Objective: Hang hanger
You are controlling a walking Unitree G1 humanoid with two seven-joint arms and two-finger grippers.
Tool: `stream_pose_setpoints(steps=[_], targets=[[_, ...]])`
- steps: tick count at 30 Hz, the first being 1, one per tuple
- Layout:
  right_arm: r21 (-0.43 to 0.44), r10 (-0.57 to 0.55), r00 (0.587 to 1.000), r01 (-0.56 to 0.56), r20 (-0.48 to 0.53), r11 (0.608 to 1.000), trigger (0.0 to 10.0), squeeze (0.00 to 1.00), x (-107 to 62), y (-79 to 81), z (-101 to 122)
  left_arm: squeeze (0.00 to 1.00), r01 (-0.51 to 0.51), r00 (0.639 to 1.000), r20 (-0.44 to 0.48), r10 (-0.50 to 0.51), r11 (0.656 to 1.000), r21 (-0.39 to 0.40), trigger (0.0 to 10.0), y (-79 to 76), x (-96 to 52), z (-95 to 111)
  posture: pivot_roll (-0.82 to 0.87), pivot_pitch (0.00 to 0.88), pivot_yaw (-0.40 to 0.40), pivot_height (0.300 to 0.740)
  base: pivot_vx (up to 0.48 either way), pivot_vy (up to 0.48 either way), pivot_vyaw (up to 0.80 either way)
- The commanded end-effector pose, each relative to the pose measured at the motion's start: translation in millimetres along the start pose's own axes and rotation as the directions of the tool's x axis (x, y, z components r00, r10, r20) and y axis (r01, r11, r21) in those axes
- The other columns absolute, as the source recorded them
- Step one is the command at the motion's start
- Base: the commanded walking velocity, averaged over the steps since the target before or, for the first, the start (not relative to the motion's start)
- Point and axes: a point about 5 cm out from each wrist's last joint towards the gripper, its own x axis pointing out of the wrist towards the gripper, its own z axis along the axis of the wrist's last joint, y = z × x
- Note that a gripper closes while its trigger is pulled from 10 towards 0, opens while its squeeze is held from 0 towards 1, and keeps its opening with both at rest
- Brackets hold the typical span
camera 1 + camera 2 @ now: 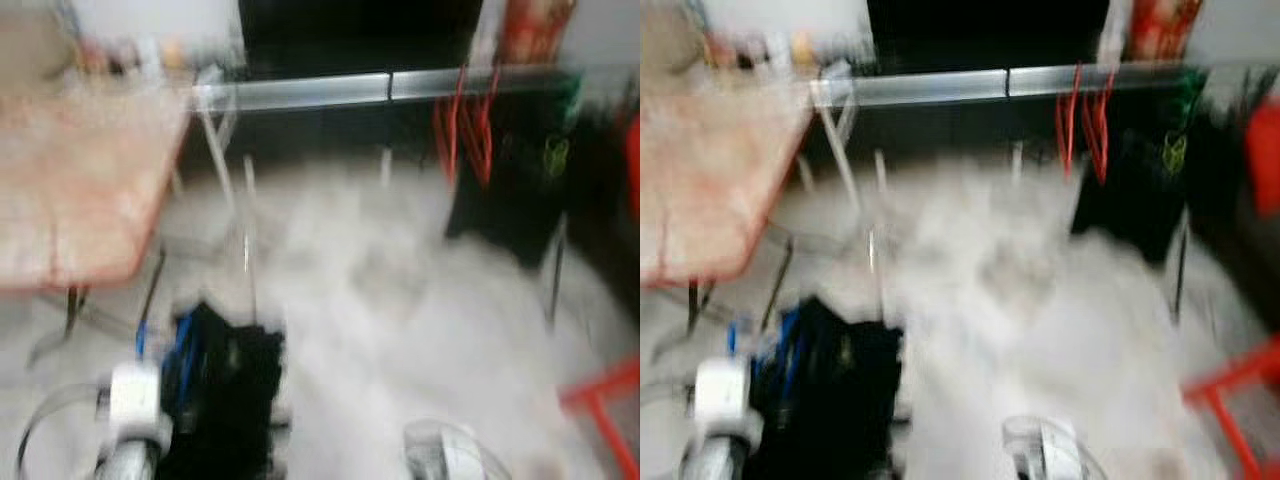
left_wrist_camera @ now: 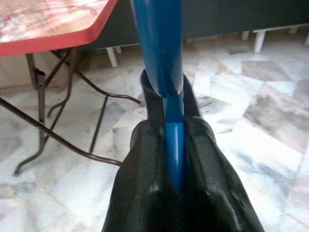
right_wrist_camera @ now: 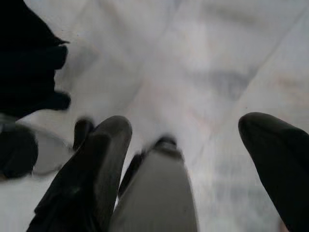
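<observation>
Left claw (image 2: 169, 108) grips blue hanger (image 2: 161, 48) lengthwise (bar running between fingers).

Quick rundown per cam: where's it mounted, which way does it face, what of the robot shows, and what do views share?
Left eye: on the head, facing forward and down, blurred; metal rail with red hangers, red-edged table, left arm low.
Right eye: same head camera, same scene; right arm low.
Left wrist: along the left claw, shut on a blue hanger, facing marble floor.
Right wrist: along the open right claw, facing down at the floor.
Shared: the table and the blue hanger show in eye and left wrist views.
</observation>
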Motion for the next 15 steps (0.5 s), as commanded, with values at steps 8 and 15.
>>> stream_pose_setpoints(steps=[8,15], targets=[[-0.003,-0.009,1.0,0.009,-0.022,1.0,10.0,0.0,-0.7,0.0,-4.5,0.0,0.002,1.0,0.024,-0.002,1.0,-0.003,10.0,0.1,-0.1,5.4,0.0,0.074,0.001,0.74,-0.347,0.0,0.0],[-0.005,-0.008,1.0,0.008,-0.028,1.0,10.0,0.0,-0.6,2.4,-5.9,0.0,0.006,1.0,0.022,-0.006,1.0,-0.002,10.0,-0.4,-0.3,5.6,0.0,0.077,0.002,0.74,-0.345,0.0,0.0]])
